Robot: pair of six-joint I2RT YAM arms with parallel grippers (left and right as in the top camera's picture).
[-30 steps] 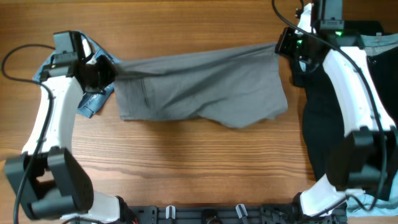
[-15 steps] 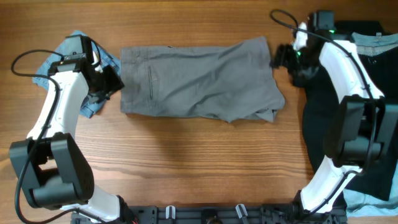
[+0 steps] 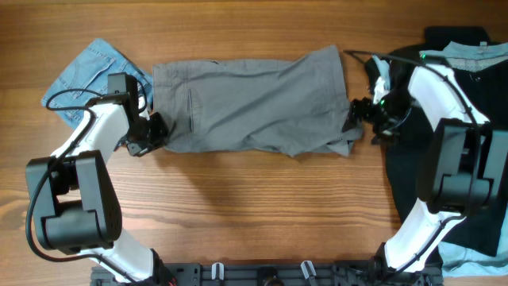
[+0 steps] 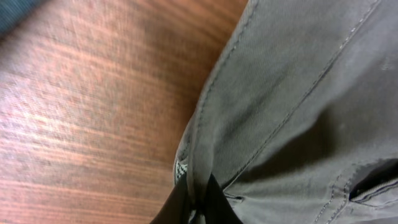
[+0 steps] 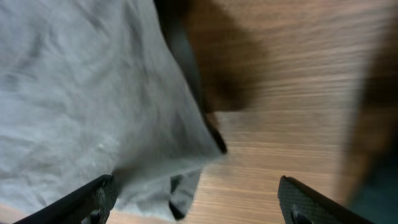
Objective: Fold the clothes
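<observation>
The clothes (image 3: 254, 99), a pair of grey shorts, lie spread across the middle of the table with the waistband to the left. My left gripper (image 3: 156, 132) sits at their near left corner. In the left wrist view it (image 4: 198, 194) is shut on the waistband edge of the clothes (image 4: 298, 93). My right gripper (image 3: 355, 119) hovers at the rumpled near right corner, jaws open. In the right wrist view the gripper (image 5: 199, 200) straddles a loose corner of the clothes (image 5: 81, 93) that hangs by the left finger (image 5: 93, 198), not pinched.
Small light-blue denim shorts (image 3: 91, 75) lie at the far left, behind my left arm. A big black garment (image 3: 409, 187) with pale-blue cloth (image 3: 476, 56) covers the right side under my right arm. Bare wooden table (image 3: 254, 206) runs along the front.
The shorts were let down flat on the table. Both grippers moved from the far corners to the near ones; the left opened and shut again on the waistband, the right opened and let go.
</observation>
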